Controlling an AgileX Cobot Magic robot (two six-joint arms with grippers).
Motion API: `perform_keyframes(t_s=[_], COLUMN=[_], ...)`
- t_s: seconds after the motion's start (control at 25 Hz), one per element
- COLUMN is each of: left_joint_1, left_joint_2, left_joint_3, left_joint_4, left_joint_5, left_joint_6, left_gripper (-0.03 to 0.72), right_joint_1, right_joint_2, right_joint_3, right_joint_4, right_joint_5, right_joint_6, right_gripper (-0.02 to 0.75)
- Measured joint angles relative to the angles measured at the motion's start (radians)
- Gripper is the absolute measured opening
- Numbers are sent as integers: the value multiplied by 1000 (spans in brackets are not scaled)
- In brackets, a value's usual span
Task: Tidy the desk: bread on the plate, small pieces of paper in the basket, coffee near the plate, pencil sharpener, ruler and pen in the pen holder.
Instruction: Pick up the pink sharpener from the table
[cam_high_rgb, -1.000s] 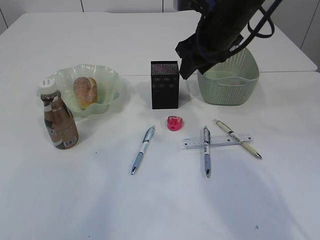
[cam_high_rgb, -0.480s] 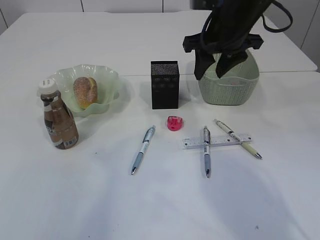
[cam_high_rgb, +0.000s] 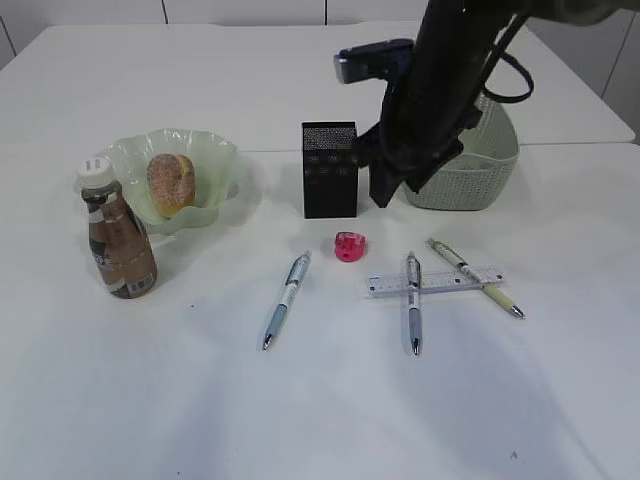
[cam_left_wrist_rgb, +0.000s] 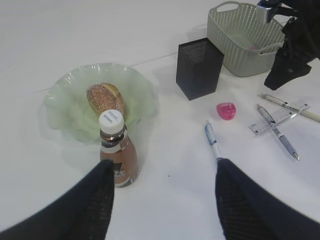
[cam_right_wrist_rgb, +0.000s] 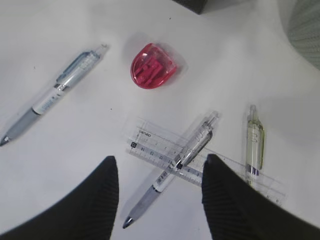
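Right gripper (cam_right_wrist_rgb: 157, 200): jaws apart, empty, hovering above the ruler (cam_right_wrist_rgb: 200, 170) with a pen (cam_right_wrist_rgb: 175, 167) crossed over it, likely lining up a pick. Left gripper (cam_left_wrist_rgb: 162, 200): jaws apart, empty, high above the table, well back from the coffee (cam_left_wrist_rgb: 116, 150) beside the plate (cam_left_wrist_rgb: 65, 107)

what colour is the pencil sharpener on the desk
The pencil sharpener is translucent pinkish red, clearest in the right wrist view.

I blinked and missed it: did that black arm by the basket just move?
Yes. The right arm swung from over the basket leftward and down toward the pen holder.
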Motion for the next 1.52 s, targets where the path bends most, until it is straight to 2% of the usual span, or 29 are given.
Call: perform_keyframes(t_s=[0.16, 0.24, 0.4, 0.72, 0.88, 1.12, 1.52], left_joint_1=[0, 0, 0, 0, 0, 0, 0], left_joint_2=[0, 0, 0, 0, 0, 0, 0], left_joint_3=[0, 0, 0, 0, 0, 0, 0], left_joint_4=[0, 0, 0, 2, 2, 18, 14], left_joint_5=[11, 11, 17, 57, 100, 112, 119], left_joint_6=[0, 0, 0, 0, 0, 0, -11], left_gripper=[448, 448, 448, 448, 448, 448, 448], right_joint_1=[0, 0, 0, 0, 0, 0, 0], right_joint_2=[31, 39, 55, 55, 57, 71, 71], right_joint_3=[0, 0, 0, 0, 0, 0, 0], right_joint_4=[0, 0, 2, 117, 119, 97, 85], right_joint_5=[0, -32, -100, -173, -173, -154, -159], right_joint_6=[-128, -243, -346, -652, -674, -679, -681], right_gripper=[426, 426, 426, 426, 430, 492, 500])
